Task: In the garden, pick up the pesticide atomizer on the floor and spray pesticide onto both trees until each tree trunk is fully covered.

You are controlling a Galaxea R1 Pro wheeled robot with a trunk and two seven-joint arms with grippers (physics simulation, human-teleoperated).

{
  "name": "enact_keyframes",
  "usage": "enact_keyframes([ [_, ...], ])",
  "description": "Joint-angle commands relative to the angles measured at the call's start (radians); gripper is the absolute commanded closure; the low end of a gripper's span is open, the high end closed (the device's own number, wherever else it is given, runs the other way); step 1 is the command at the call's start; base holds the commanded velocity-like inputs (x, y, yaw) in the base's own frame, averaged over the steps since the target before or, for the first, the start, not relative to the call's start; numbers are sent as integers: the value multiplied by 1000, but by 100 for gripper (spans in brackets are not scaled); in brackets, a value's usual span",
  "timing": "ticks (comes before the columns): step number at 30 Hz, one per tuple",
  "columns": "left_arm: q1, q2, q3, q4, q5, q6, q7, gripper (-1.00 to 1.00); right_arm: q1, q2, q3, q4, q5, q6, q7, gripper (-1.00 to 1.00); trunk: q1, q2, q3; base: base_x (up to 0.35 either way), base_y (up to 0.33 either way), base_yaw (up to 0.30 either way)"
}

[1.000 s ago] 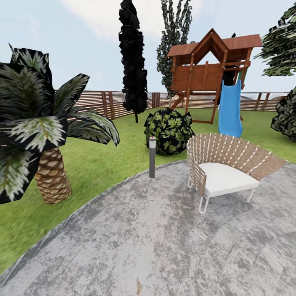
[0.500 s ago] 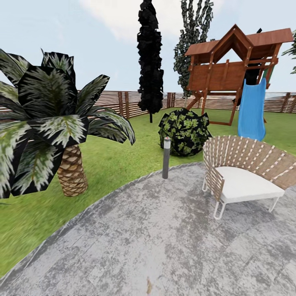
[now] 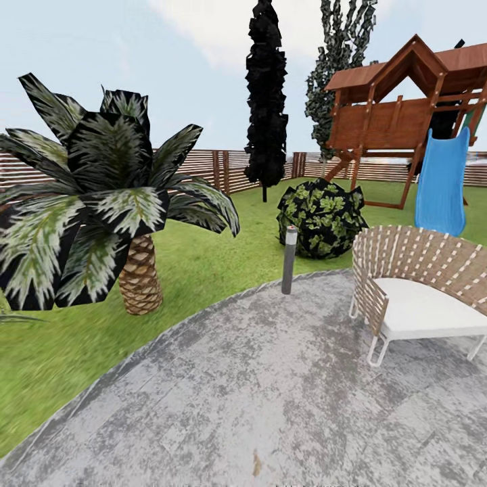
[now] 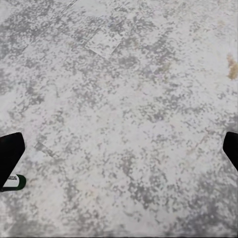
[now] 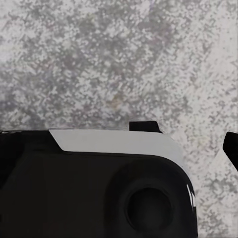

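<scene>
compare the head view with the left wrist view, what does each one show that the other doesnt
Head view: a palm on the lawn, a round bush, a bollard light, a woven chair, a playhouse with blue slide and the slat fence. Left wrist view: the left gripper, its fingers wide apart, holding nothing. Both show the mottled grey paving.

No readable text, label or number anywhere.
</scene>
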Motion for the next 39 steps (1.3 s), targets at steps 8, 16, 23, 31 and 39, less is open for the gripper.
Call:
enact_keyframes([
  [8,0,-1,0,0,0,0,0,-100,0,1,0,1,0,0,0,-100,0,0,0,-273,117,287],
  [16,0,-1,0,0,0,0,0,-100,0,1,0,1,0,0,0,-100,0,0,0,-121,184,287],
  [23,0,-1,-1,0,0,0,0,-100,0,1,0,1,0,0,0,-100,0,0,0,-25,48,287],
  [31,0,-1,-1,-1,0,0,0,-100,0,1,1,1,0,0,0,-100,0,0,0,-2,4,287],
  [39,0,-1,-1,-1,0,0,0,-100,0,1,0,1,0,0,0,-100,0,0,-2,121,-98,287],
])
